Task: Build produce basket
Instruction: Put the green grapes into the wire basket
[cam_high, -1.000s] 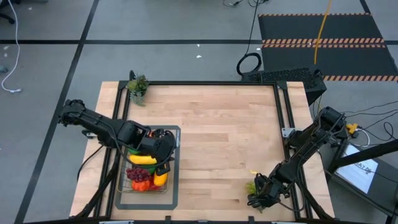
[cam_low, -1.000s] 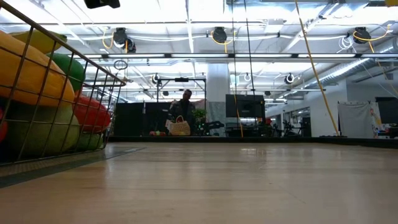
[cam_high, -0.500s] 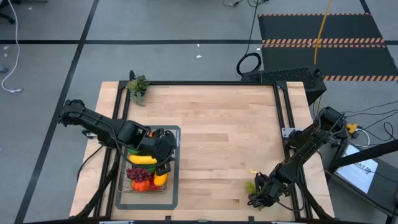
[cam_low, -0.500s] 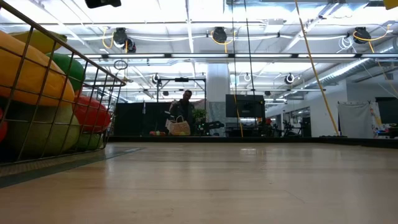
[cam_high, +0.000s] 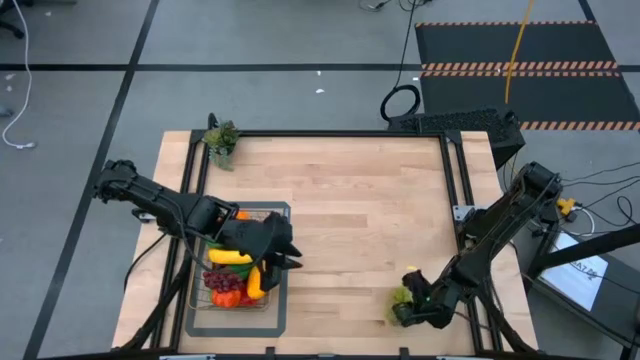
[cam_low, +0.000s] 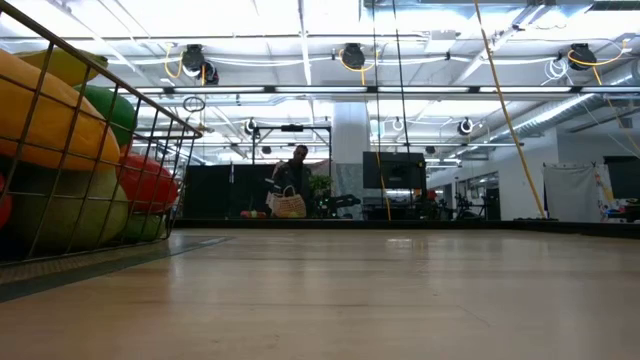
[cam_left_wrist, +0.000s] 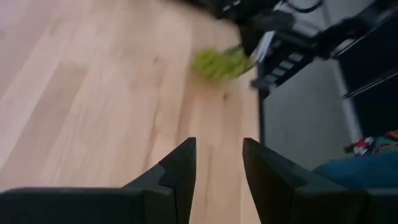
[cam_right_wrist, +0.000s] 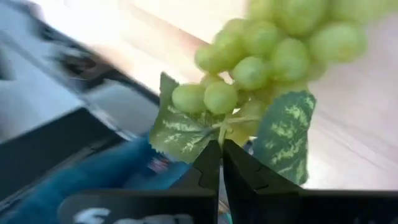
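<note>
Right gripper (cam_right_wrist: 221, 163) clamped tight on the stem of the green grapes (cam_right_wrist: 273, 46), fingers pressed together at the point where the two mottled leaves meet; bunch hanging straight ahead of the fingertips, berries spreading beyond them. From above, same gripper (cam_high: 408, 312) down at the near right part of the surface (cam_high: 360, 200), grapes (cam_high: 401, 298) a small green cluster right at its tip, just beside a yellow scrap

Left gripper (cam_left_wrist: 219, 163) narrowly parted, a gap showing between the two dark fingers and nothing in it; bare wood directly ahead, the grapes (cam_left_wrist: 219, 62) far off beyond the fingertips, blurred, next to the other arm. From above, left gripper (cam_high: 283, 255) poised at the right edge of the basket (cam_high: 205, 300), tips pointing out over the bare wood toward the right arm

Basket just behind and below the left gripper, sitting on a grey mat (cam_high: 280, 318) near the left front corner of the surface, loaded with produce (cam_high: 230, 258): yellow, orange, red and purple pieces, partly covered by the arm. From table height, wire wall of the basket (cam_low: 150, 170) close at hand with orange, green and red fruit (cam_low: 150, 180) pressed against the mesh. Leafy sprig (cam_high: 221, 140) at the far left corner, well apart from both grippers
</note>
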